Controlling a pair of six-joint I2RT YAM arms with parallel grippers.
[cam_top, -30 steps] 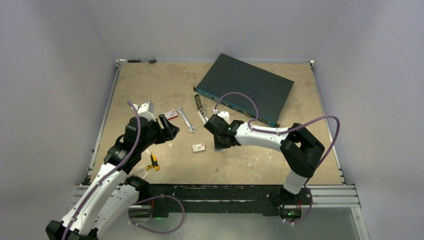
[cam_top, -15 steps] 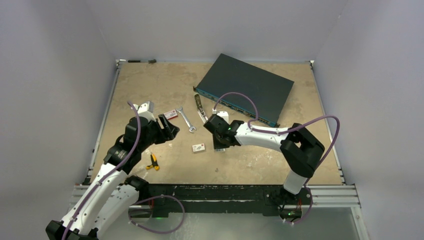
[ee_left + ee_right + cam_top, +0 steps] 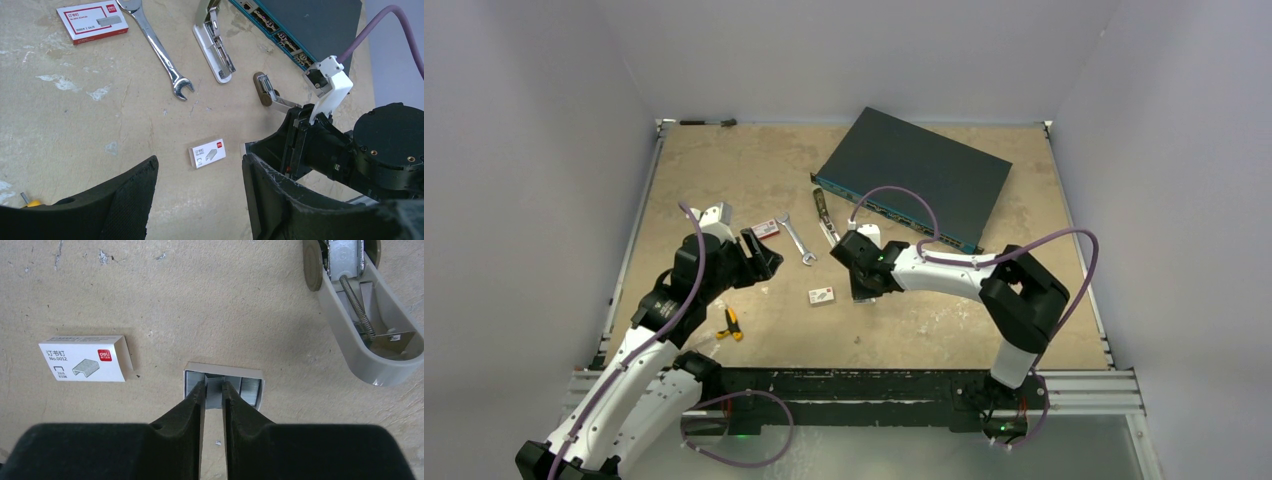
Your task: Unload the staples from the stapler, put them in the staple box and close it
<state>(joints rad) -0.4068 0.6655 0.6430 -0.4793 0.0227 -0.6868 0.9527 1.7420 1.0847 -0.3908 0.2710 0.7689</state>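
Sandy counter [image 3: 724, 170] carries everything. Right arm reaches low toward centre, wrist tipped down. Left pincer [image 3: 199, 165] hangs wide apart, off to the left. Stapler [image 3: 215, 50] lies opened just beyond the right pincer [image 3: 214, 387], long axis near-to-far. That pincer's nipped onto staples [image 3: 214, 395] over a small tray [image 3: 250, 374].

Right gripper [image 3: 213, 386], closed on staples [image 3: 214, 398], has bare surface [image 3: 210, 300] ahead; white box [image 3: 85, 359] flanks one side, stapler [image 3: 372, 352] the other.
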